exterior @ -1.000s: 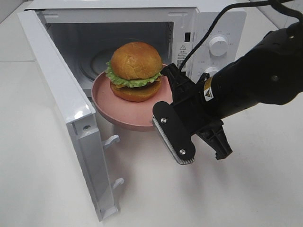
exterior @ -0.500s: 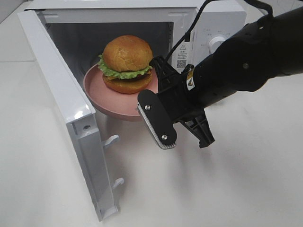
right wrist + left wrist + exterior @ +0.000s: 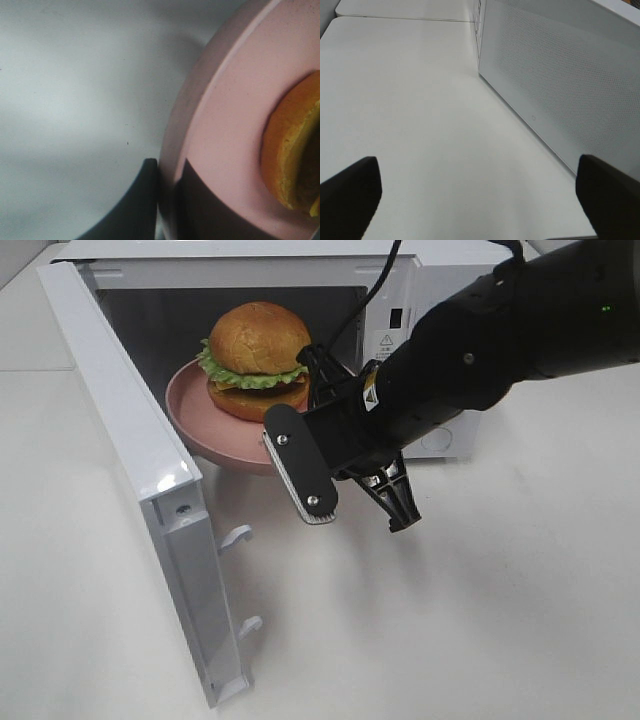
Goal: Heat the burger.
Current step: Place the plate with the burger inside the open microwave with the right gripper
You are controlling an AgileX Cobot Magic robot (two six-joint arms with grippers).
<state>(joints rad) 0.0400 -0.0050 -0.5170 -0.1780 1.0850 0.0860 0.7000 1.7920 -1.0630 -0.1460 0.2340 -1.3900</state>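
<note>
Burger (image 3: 255,360): upright on the pink plate (image 3: 190,410), about mid-plate, at the mouth of the open microwave (image 3: 440,270).
Plate: carried clear of the table (image 3: 500,620), roughly level; its far rim seems to be over the threshold of the cavity (image 3: 150,330), its near rim outside.
Right gripper (image 3: 167,202): clenched on the near rim of the plate, one finger above it and one beneath, edge-on in the wrist view; it does not touch the burger.
Left gripper (image 3: 480,200): jaws released and wide apart, nothing between them; it hangs over bare table beside a white speckled panel, well away from the burger.
Direction from jaws: the burger lies off to the right of the right jaws in the wrist view, across the plate, and the cavity lies beyond it on the same line.
Nearer arm: right, by a wide margin.
Side clearance: the door (image 3: 130,440) stands open, close to the plate's rim on the left.
Next move, as I judge it: push on along that line, then lower the plate onto the cavity floor before letting go.
Risk: clipping the door side, or tipping the burger.
</note>
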